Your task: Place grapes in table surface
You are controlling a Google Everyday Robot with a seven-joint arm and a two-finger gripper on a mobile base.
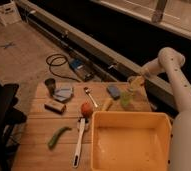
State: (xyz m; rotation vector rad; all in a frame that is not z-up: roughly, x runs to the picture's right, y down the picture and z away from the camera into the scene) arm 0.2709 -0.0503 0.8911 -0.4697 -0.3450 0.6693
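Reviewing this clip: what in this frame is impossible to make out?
- Camera view: no grapes can be picked out; a bunch that small is lost in the dim blur.
- Camera view: the gripper is over the far right corner of the table surface and overlaps the pale green lump; contact is unclear.
- Camera view: the near side of the yellow tub is cut off by the bottom edge.
- Camera view: the lower part of the robot arm is cut off by the right and bottom edges.

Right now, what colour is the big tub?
Yellow tub, best in camera view; the gripper is over the table, far right.
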